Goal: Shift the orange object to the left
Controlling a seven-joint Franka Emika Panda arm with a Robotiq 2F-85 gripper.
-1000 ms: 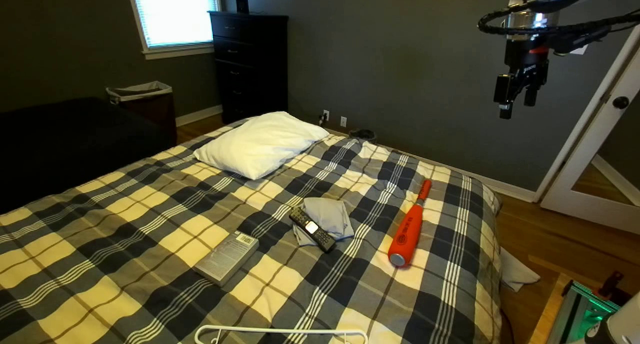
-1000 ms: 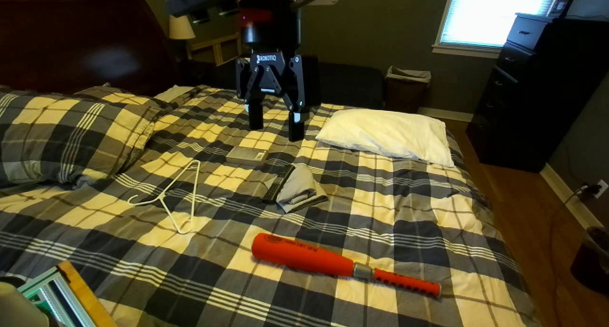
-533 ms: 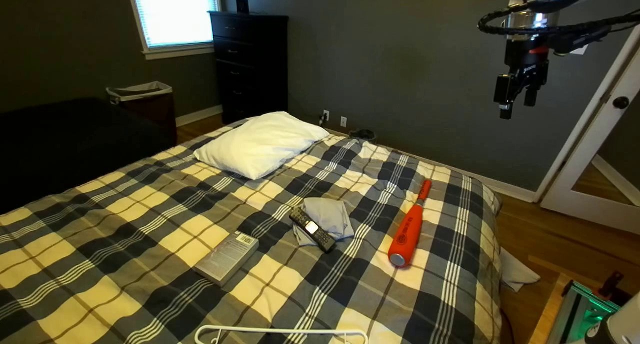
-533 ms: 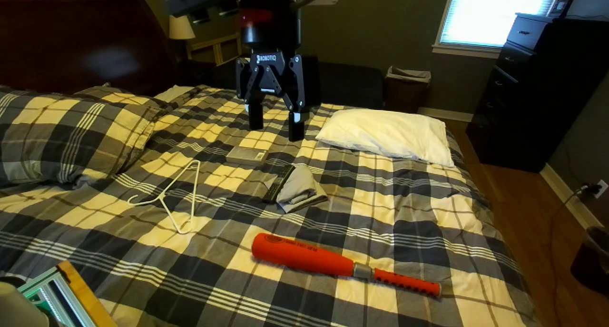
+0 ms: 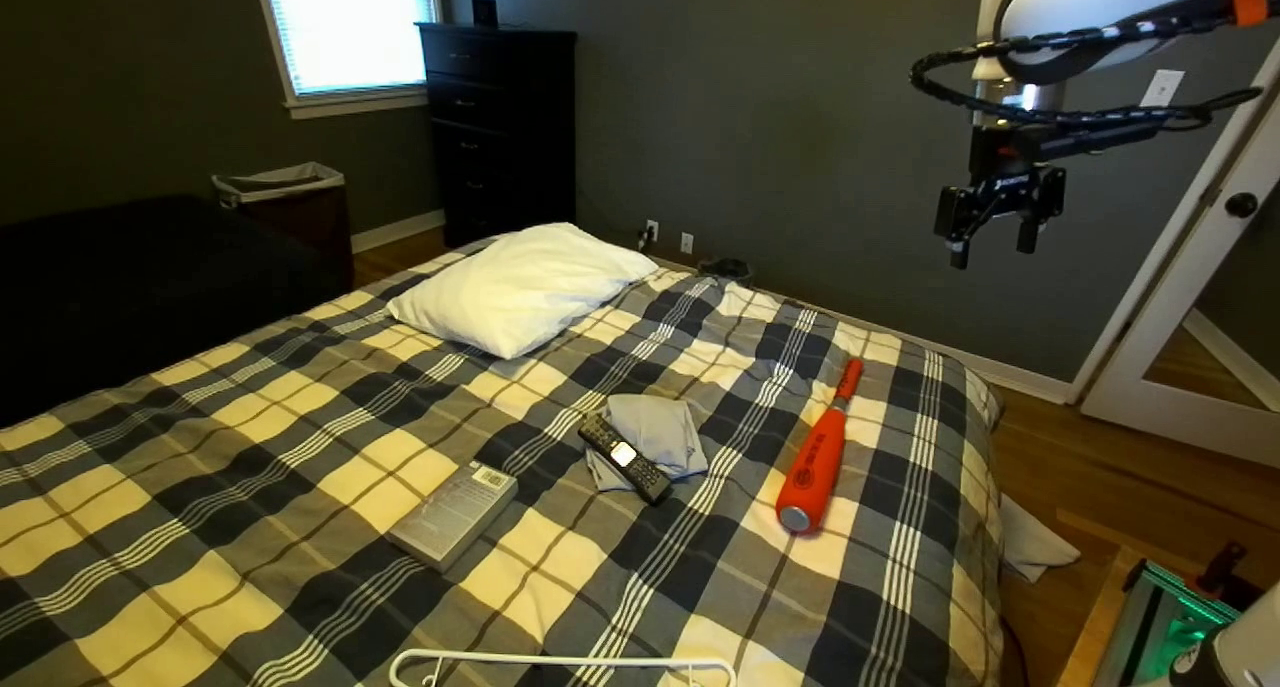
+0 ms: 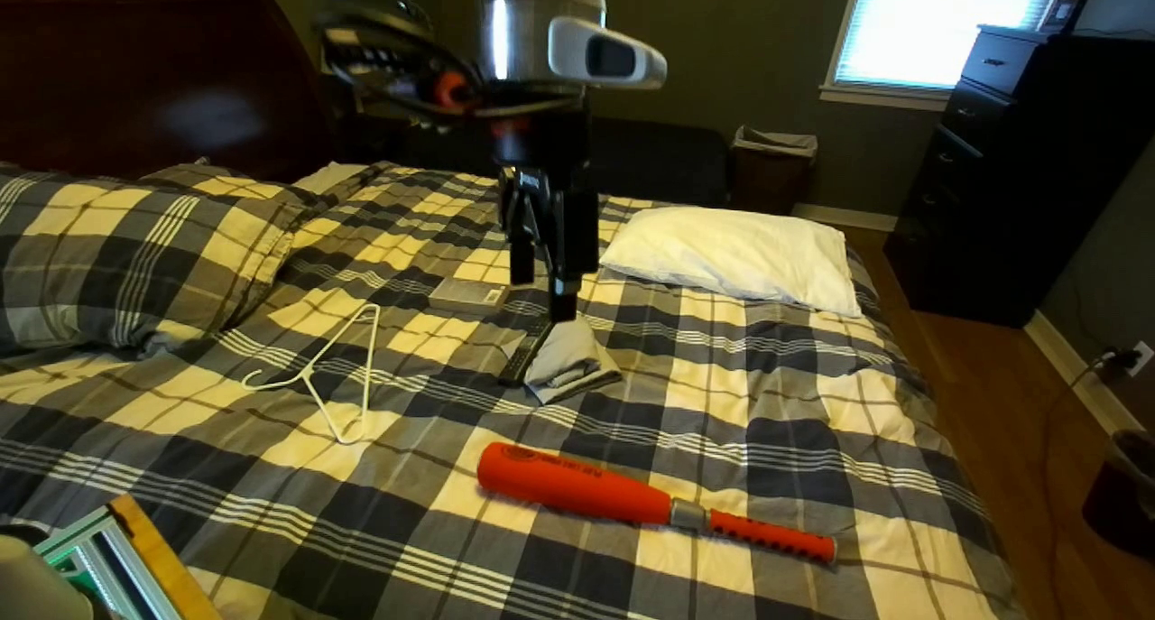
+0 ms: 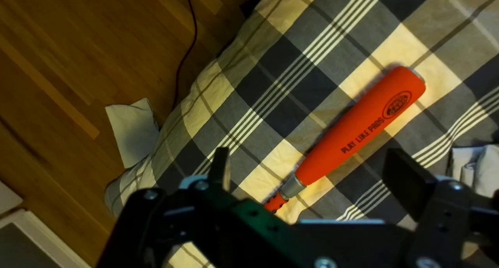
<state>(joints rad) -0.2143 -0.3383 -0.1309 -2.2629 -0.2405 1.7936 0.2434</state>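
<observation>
The orange object is an orange-red toy bat with a silver ring and dotted handle. It lies on the plaid bed in both exterior views [image 5: 815, 467] [image 6: 577, 487] and crosses the wrist view [image 7: 360, 125]. In the wrist view the end of its handle is hidden behind the gripper. My gripper [image 5: 993, 248] is open and empty, high above the bed; it also shows in an exterior view [image 6: 542, 291]. In the wrist view its fingers [image 7: 306, 158] are wide apart, with the bat well below them. Nothing touches the bat but the bedcover.
A dark remote [image 5: 625, 457] rests on a folded grey cloth [image 5: 668, 432]. A flat grey box [image 5: 455, 515], a white hanger [image 6: 309, 369] and a white pillow [image 5: 520, 287] also lie on the bed [image 6: 722, 403]. The bed's edge drops to the wooden floor [image 7: 78, 65].
The arm has come lower and my gripper has turned about its vertical axis, shifting left in an exterior view. The fingers remain open. The bat and the other things have not moved.
</observation>
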